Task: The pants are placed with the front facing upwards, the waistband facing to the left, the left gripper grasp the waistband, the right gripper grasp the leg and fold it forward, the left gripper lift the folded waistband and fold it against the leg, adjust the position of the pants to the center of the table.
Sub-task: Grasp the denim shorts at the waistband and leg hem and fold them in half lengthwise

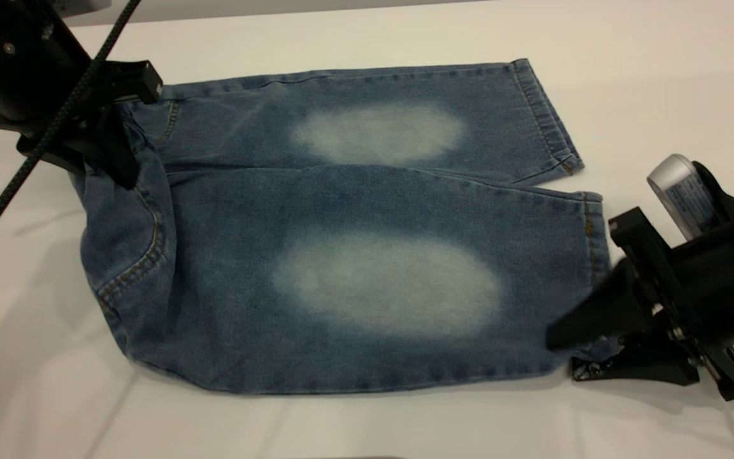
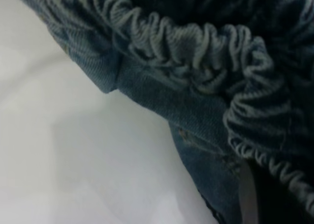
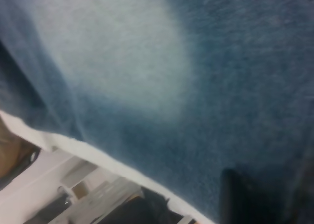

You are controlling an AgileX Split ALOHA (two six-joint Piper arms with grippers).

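Your left gripper [image 1: 115, 150] pinches the waistband [image 1: 141, 185] at the left, right gripper [image 1: 580, 354] fingers are closing on the near leg hem; the pants [image 1: 341, 236] lying flat on the worktop [image 1: 367, 421] may slip from that shallow corner grip.

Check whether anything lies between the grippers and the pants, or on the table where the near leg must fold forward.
Nothing visible does. The left gripper is at the waistband, the right gripper on the near leg's hem. The table beyond the pants shows only bare surface.

Faded denim pants [image 1: 341, 255] lying on a smooth, matt white table [image 1: 367, 421].
Ruched, ribbed cloth waistband [image 2: 196, 47] bunching; matt black plastic grippers flanking.
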